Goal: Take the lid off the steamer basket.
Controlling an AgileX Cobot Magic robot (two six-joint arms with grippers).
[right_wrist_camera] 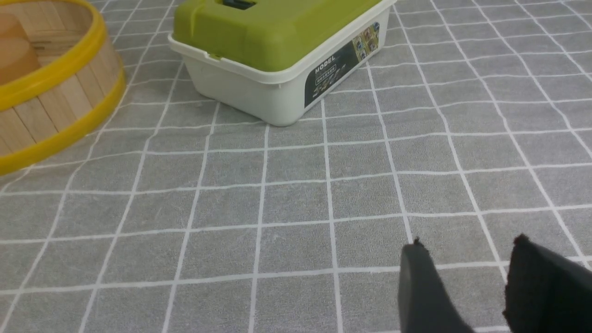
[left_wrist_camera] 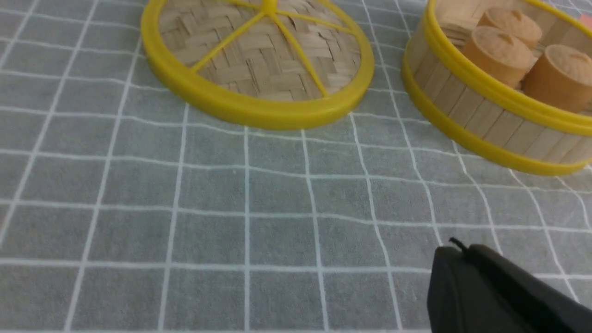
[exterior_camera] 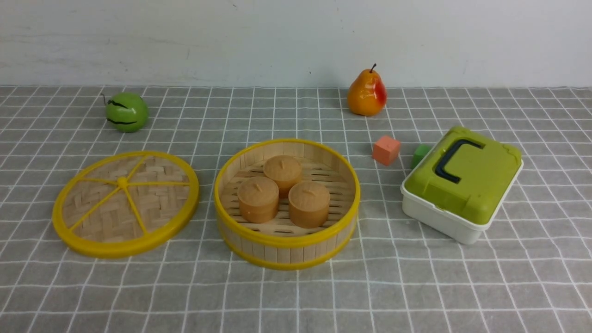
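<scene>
The lid (exterior_camera: 126,203), a woven bamboo disc with a yellow rim and spokes, lies flat on the cloth left of the steamer basket (exterior_camera: 286,240). The basket stands open with three brown buns (exterior_camera: 283,194) inside. Both show in the left wrist view: the lid (left_wrist_camera: 259,55) and the basket (left_wrist_camera: 467,111). My left gripper (left_wrist_camera: 458,252) is shut and empty, above the cloth, short of the lid and the basket. My right gripper (right_wrist_camera: 469,247) is open and empty over bare cloth; the basket's edge (right_wrist_camera: 60,106) shows in its view. Neither gripper shows in the front view.
A white box with a green lid (exterior_camera: 462,185) stands right of the basket, also in the right wrist view (right_wrist_camera: 277,51). An orange cube (exterior_camera: 386,150) and a green cube (exterior_camera: 420,155) lie behind. A pear (exterior_camera: 366,92) and a green fruit (exterior_camera: 126,111) sit near the wall.
</scene>
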